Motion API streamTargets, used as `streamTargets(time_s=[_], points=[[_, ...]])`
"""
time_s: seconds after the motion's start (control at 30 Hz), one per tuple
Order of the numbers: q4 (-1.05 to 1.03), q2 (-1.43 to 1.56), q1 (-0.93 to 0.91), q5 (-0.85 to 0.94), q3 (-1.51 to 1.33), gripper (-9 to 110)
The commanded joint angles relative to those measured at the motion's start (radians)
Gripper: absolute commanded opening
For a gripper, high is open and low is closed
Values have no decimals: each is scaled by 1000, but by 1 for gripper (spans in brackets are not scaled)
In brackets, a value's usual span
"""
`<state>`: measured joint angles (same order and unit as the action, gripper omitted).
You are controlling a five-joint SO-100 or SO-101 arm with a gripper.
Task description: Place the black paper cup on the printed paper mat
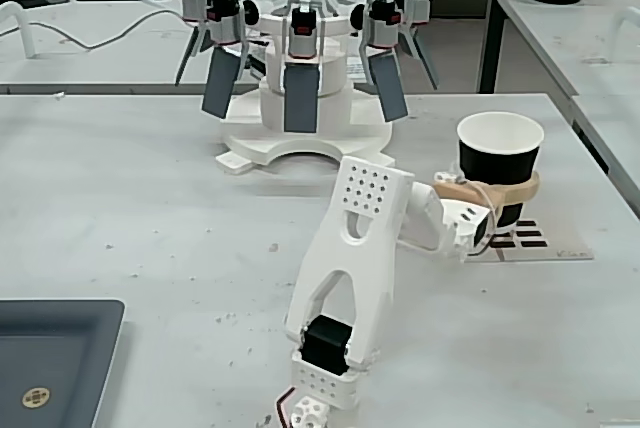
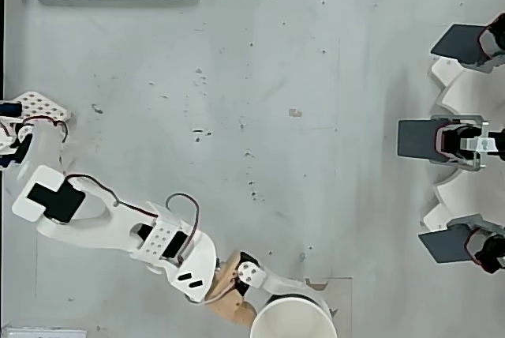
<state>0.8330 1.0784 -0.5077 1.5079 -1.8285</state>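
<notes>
Going left to right in the fixed view: the tray (image 1: pixel 55 348) sits in the lower left corner, out of the way and not part of this. The arm (image 1: pixel 350 268) rises from the bottom centre and reaches to the right, upper link rising steeply with a slight tilt, because the mat (image 1: pixel 525 240) is far over at the right-middle of the frame. The gripper (image 1: pixel 500 193) has its tan fingers (image 1: pixel 470 188) wrapped around the lower half of the cup (image 1: pixel 500 163), clamped on it, so the cup stays upright with the open rim up.

The cup is over the mat at right-middle, bottom hidden by the gripper, so I can't tell if it's touching the paper yet or just above it. My guess is it only needs lowering and letting go.

In the overhead view the arm (image 2: pixel 126 231) runs from the left edge down to the bottom centre, and the cup (image 2: pixel 293 318) is cut off by the bottom edge, covering most of the mat (image 2: pixel 341 287).
</notes>
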Motion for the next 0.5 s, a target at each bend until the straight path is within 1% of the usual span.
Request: streamTargets(time_s=[0.0, 0.47], points=[[-20, -21, -18, -6, 115, 8], [-58, -281, -49, -11, 416, 8]])
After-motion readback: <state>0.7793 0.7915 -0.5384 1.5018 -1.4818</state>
